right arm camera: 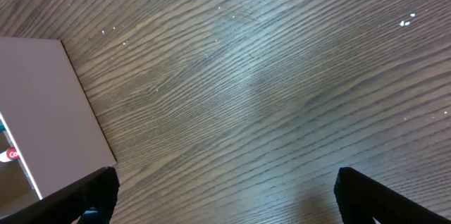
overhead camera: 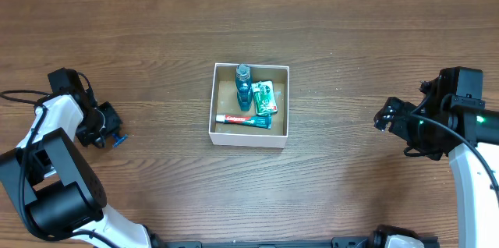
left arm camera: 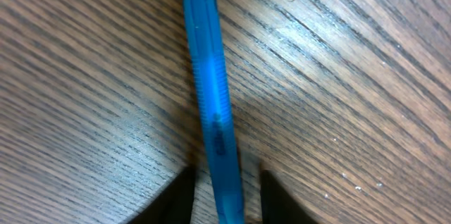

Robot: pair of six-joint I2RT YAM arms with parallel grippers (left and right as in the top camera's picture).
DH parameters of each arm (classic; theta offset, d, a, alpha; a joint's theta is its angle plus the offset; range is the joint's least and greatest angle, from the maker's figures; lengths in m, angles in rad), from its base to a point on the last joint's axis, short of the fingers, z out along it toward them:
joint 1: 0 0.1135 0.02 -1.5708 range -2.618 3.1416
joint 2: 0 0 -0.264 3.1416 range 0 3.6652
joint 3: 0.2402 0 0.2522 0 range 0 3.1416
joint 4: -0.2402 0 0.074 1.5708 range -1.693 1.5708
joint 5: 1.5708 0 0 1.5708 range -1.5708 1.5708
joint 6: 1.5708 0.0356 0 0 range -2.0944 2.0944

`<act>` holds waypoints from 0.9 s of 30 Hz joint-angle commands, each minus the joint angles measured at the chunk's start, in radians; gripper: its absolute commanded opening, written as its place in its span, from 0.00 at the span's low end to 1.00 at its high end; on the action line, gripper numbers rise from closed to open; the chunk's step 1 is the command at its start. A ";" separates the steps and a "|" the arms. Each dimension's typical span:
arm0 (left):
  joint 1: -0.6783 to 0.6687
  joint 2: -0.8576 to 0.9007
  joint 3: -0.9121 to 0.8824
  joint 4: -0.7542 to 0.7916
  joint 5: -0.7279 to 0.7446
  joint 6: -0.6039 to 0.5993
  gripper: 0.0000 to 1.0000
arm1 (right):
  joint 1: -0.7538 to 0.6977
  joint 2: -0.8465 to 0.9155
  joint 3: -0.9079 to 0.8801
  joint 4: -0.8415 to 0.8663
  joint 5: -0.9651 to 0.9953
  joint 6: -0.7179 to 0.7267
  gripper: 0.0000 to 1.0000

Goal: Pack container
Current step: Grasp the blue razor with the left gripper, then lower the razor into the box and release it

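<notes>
1. The container (overhead camera: 234,138) sits mid-table between the two arms. It already holds a blue bottle (overhead camera: 243,84), a green packet (overhead camera: 265,97) and a toothpaste tube (overhead camera: 243,121) lying along the edge nearest the robot.
2. Well off to the container's left, a blue plastic razor (left arm camera: 211,90) lies flat on the table (overhead camera: 156,30). It's the only loose piece I can see.
3. The left gripper (left arm camera: 225,173) is down over one end of it, fingers straddling. A thin strip of wood shows on each side, so it isn't pinched yet.
4. The right gripper (right arm camera: 225,171), well off to the container's right, is spread wide and holds nothing.
5. I'd call the packing mostly done. What's left is to pinch the razor, carry it over and drop it in.
</notes>
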 commanded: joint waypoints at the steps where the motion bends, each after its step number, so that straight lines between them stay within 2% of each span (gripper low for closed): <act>1: 0.008 0.016 -0.002 -0.004 0.011 0.004 0.22 | -0.005 -0.003 0.000 0.003 -0.005 -0.007 1.00; 7: 0.008 0.016 -0.002 -0.013 0.011 0.004 0.10 | -0.005 -0.003 0.000 0.003 -0.005 -0.007 1.00; 10: 0.008 0.014 0.013 -0.035 0.024 0.000 0.08 | -0.005 -0.003 0.000 0.003 -0.005 -0.007 1.00; 11: 0.008 0.010 0.023 -0.048 0.034 -0.002 0.04 | -0.005 -0.003 0.000 0.003 -0.005 -0.007 1.00; 18: -0.077 -0.155 0.144 -0.149 0.079 0.010 0.04 | -0.005 -0.003 0.000 0.006 -0.005 -0.007 1.00; 20: -0.171 -0.267 0.161 -0.145 0.103 0.078 0.04 | -0.005 -0.003 0.000 0.006 -0.005 -0.007 1.00; 23: -0.369 -0.414 0.173 -0.125 0.130 0.253 0.04 | -0.005 -0.003 0.000 0.006 -0.005 -0.007 1.00; 25: -0.573 -0.500 0.174 -0.100 0.123 0.399 0.04 | -0.005 -0.003 0.000 0.007 -0.005 -0.007 1.00; 27: -0.707 -0.525 0.174 -0.084 0.118 0.480 0.04 | -0.005 -0.003 0.000 0.007 -0.005 -0.007 1.00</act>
